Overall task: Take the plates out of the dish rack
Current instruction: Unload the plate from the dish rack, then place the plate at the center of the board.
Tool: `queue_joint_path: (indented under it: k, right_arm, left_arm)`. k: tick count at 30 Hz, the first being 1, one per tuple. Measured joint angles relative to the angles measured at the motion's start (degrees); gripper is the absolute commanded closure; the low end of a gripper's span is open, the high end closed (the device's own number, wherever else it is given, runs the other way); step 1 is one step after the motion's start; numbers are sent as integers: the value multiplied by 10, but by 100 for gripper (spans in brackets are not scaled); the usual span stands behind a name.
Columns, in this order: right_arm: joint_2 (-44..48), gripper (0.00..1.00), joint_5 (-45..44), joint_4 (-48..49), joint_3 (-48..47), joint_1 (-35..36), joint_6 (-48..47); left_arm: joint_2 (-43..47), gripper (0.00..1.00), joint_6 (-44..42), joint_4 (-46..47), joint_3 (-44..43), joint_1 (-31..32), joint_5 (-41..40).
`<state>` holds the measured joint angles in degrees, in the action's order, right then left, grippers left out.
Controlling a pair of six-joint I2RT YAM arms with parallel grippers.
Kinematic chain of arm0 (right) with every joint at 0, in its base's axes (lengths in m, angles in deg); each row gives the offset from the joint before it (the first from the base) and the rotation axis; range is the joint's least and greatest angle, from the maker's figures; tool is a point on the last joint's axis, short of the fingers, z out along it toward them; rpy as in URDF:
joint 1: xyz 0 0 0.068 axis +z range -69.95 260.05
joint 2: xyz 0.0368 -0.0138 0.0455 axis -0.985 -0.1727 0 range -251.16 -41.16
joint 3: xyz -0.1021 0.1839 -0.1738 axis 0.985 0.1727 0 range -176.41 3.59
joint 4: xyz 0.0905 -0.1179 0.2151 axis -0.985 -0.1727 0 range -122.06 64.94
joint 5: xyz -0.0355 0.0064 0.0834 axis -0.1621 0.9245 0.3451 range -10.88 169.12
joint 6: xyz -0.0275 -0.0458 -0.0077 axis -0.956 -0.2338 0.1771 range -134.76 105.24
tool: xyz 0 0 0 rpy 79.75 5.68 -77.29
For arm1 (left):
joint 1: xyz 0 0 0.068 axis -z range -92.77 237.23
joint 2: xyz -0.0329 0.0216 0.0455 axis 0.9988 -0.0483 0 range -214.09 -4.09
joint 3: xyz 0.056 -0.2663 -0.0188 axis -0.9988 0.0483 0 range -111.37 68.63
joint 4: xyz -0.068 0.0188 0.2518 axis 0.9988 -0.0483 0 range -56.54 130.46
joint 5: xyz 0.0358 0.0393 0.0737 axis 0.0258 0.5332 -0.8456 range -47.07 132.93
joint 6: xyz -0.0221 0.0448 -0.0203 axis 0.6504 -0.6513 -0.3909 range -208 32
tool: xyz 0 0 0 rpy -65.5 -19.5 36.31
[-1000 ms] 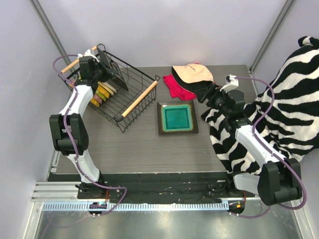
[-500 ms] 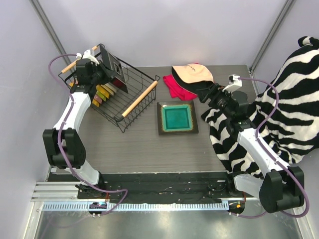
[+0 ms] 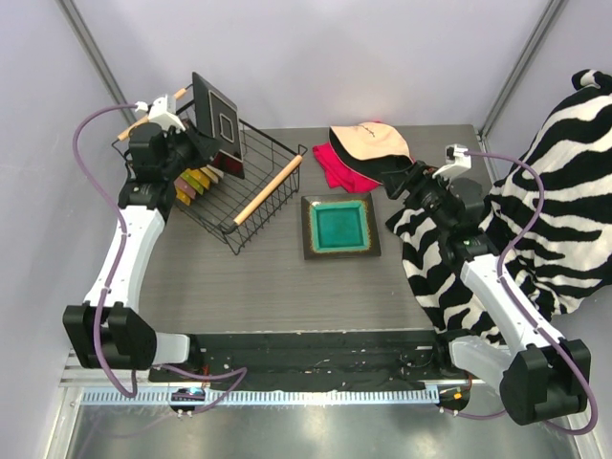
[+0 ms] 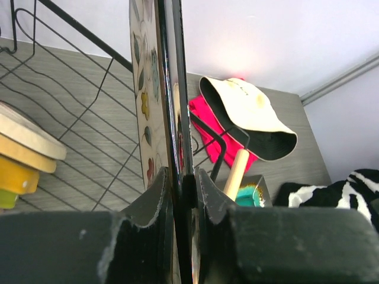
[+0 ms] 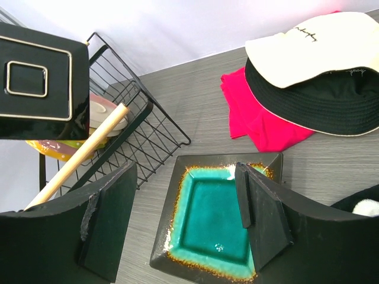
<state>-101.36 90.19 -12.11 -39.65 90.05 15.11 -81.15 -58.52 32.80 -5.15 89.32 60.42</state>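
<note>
Tagging big to small: grey wood-grain table (image 3: 277,287), with zebra-print cloth (image 3: 564,191) draped over right side and spilling onto table edge. Next, black wire dish rack (image 3: 268,189) with wooden rod handles, back left of table, set at an angle. Flat on table centre, teal square plate (image 3: 340,228), dark rim, just right of rack, not touching it. Behind that, cream-and-black cap (image 3: 368,142) lying on red cloth (image 3: 335,164). Held upright over rack's back-left end, square cream plate (image 3: 218,120), dark rim, flower print; dark underside toward overhead camera, flowered face turned away. Below it, round scalloped plates (image 3: 201,175) standing in a row inside rack's left end; cream, yellow, orange, pink among them. Clamped on square plate's lower edge, left gripper (image 4: 182,180), one finger on each face. Spread wide and holding nothing, right gripper (image 5: 186,201), hovering beside cap, near teal plate's right side, touching neither
</note>
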Motion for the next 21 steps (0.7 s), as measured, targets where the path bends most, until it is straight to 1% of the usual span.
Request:
queue_joint_path:
  k: [4,8,10,15,21]
  right_arm:
    - [8,25,-1,-7,0,0,0]
    - [9,25,0,-13,0,0,4]
    - [9,22,0,-18,0,0,8]
    - [10,18,16,-27,-7,-6,36]
    - [29,17,45,-36,-11,-38,69]
  left_arm:
    - [28,100,-35,-23,2,26,-18]
    - [52,100,-90,-43,1,88,-48]
    - [58,100,-120,-58,-7,126,-57]
    - [57,100,-183,-87,-36,202,-74]
    - [33,100,-228,-104,-103,258,-116]
